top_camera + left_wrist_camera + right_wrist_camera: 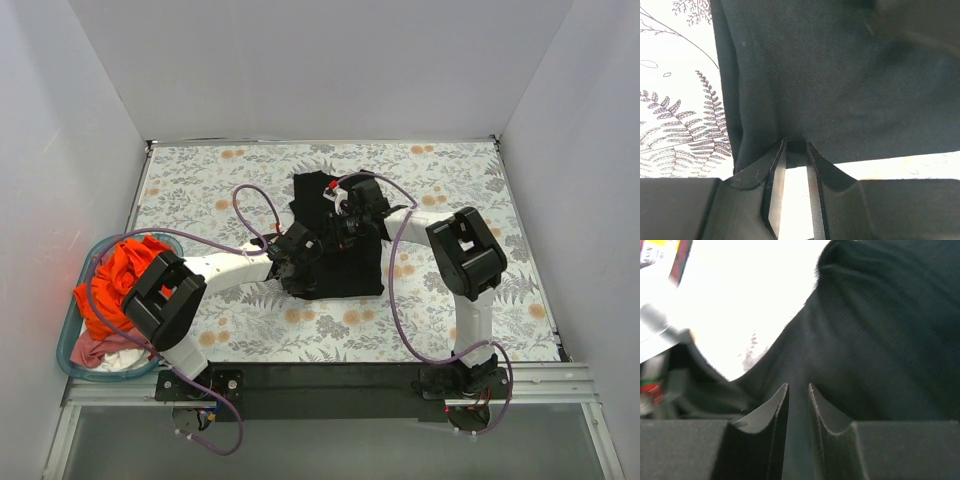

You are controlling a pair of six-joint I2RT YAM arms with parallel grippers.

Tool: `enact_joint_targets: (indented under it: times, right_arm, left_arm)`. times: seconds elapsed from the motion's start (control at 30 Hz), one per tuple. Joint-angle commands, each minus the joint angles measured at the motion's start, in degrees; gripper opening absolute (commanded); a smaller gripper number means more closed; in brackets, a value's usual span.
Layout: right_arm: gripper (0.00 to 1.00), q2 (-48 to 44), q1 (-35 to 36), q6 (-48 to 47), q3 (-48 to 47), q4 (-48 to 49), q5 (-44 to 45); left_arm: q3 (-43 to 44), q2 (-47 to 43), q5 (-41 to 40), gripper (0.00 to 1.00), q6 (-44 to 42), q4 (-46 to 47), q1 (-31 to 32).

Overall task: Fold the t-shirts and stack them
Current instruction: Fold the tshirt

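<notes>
I see the table [200, 190] with the black t-shirt [352, 276] at its middle, an orange t-shirt [128, 268] in the basket [66, 345] at left, my left gripper [796, 143] pinching the black t-shirt's edge, my right gripper [798, 386] moving over its cloth

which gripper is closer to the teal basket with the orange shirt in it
Left. The left gripper is at the black t-shirt's left edge, the side toward the teal basket on the far left. The right gripper is farther right, over the shirt's middle.
</notes>
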State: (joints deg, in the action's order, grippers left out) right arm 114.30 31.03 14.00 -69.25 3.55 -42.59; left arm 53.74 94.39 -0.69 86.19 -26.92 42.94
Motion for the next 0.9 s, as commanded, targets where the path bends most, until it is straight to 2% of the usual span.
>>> enact_joint_targets:
  times: [0.0,0.37,0.5,0.63,0.73,0.8,0.87]
  right_arm:
    - [0.28,4.5,-0.8,0.1,-6.0,4.0,-1.7]
    - [0.29,26.3,-8.1,8.4,-30.6,4.3,-5.6]
    - [0.29,27.1,-10.3,11.3,-34.9,4.4,-8.1]
    - [0.29,18.4,-10.8,11.2,-28.2,5.0,-8.6]
    - [0.29,7.7,-11.7,12.9,-17.4,8.6,-9.6]
    - [0.3,4.2,-12.9,15.5,-8.5,13.6,-10.4]
    - [0.3,1.1,-14.0,15.9,-4.2,15.2,-10.7]
  left_arm:
    - [-1.1,-2.5,2.3,0.22,0.5,-1.2,0.2]
    - [-2.4,-2.6,3.1,0.2,1.2,-1.1,0.2]
    - [-2.1,-3.0,2.6,0.2,1.3,-1.5,0.2]
    - [-2.0,-6.4,0.3,0.27,2.9,-0.6,0.2]
    - [-2.1,-10.9,-2.2,0.3,3.8,0.7,0.2]
    - [-2.8,-14.0,-3.4,0.3,4.5,1.7,0.2]
    - [-4.3,-15.9,-4.1,0.31,5.4,2.8,0.2]
